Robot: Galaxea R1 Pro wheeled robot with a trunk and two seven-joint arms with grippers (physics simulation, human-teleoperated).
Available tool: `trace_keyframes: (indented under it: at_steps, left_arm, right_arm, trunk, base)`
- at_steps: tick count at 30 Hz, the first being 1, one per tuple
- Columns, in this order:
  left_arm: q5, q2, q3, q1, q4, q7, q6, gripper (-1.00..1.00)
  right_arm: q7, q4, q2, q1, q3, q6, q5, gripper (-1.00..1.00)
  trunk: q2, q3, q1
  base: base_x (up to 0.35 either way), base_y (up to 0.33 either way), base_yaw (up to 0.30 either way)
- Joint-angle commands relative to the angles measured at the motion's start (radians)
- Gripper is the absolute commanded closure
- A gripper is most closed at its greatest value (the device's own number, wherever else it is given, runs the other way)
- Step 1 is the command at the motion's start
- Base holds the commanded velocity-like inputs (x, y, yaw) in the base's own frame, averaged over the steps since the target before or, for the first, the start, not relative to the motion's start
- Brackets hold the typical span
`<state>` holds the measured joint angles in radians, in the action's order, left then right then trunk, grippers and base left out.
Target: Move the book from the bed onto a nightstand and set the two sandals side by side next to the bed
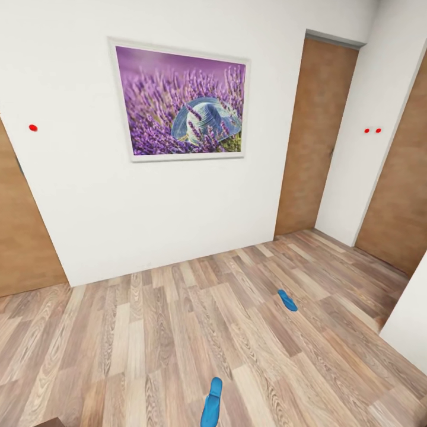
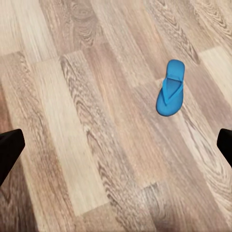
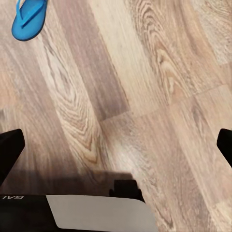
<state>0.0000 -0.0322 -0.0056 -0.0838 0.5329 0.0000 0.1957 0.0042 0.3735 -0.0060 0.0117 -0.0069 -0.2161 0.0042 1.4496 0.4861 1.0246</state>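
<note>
Two bright blue sandals lie apart on the wood-plank floor. One sandal (image 1: 210,404) is at the near edge of the head view, the other sandal (image 1: 287,300) farther off to the right. My left gripper (image 2: 116,150) hangs open above the floor, its dark fingertips (image 2: 9,150) spread wide, with a sandal (image 2: 170,88) lying beyond them. My right gripper (image 3: 116,150) is also open over bare planks, and a sandal (image 3: 29,19) lies off to one side of it. The book, the bed and the nightstand are out of view.
A white wall (image 1: 148,225) with a framed lavender picture (image 1: 181,102) faces me. Brown wooden doors stand at the left (image 1: 21,237), the back right (image 1: 314,136) and the far right (image 1: 400,201). A white wall corner (image 1: 409,320) juts in at the right. Part of my base (image 3: 96,212) shows under the right gripper.
</note>
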Motion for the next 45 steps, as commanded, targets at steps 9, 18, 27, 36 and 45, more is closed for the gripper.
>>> trace_keyframes:
  at_steps: [9,18,27,36,45]
  left_arm:
    - [0.000,0.000,-0.001,-0.001,-0.001,0.000,0.003,-1.00]
    - [0.000,0.000,-0.001,-0.001,-0.001,0.000,0.002,-1.00]
    - [0.000,0.000,-0.001,-0.001,-0.001,0.000,0.003,-1.00]
    - [-0.001,-0.001,-0.002,-0.001,-0.021,0.000,0.004,-1.00]
    - [-0.001,0.000,-0.002,-0.001,-0.025,0.000,0.004,-1.00]
  right_arm:
    - [0.000,-0.001,0.000,0.001,-0.001,-0.003,0.000,-1.00]
    - [0.000,-0.001,0.000,0.001,-0.001,-0.003,0.000,-1.00]
    - [0.000,-0.001,0.000,0.001,-0.001,-0.003,0.000,-1.00]
    - [0.000,-0.001,-0.003,0.001,-0.002,-0.003,-0.006,-1.00]
    - [0.000,-0.001,-0.003,0.001,-0.001,-0.003,-0.007,-1.00]
  trunk:
    - [0.000,0.001,0.000]
    - [0.000,0.001,0.000]
    - [0.000,0.001,0.000]
    - [0.000,0.001,0.000]
    - [0.000,0.001,0.000]
  base:
    - [0.100,0.008,0.000]
    - [0.260,0.049,0.000]
    - [0.167,0.003,0.000]
    - [0.010,0.000,-0.040]
    - [0.000,0.000,-0.263]
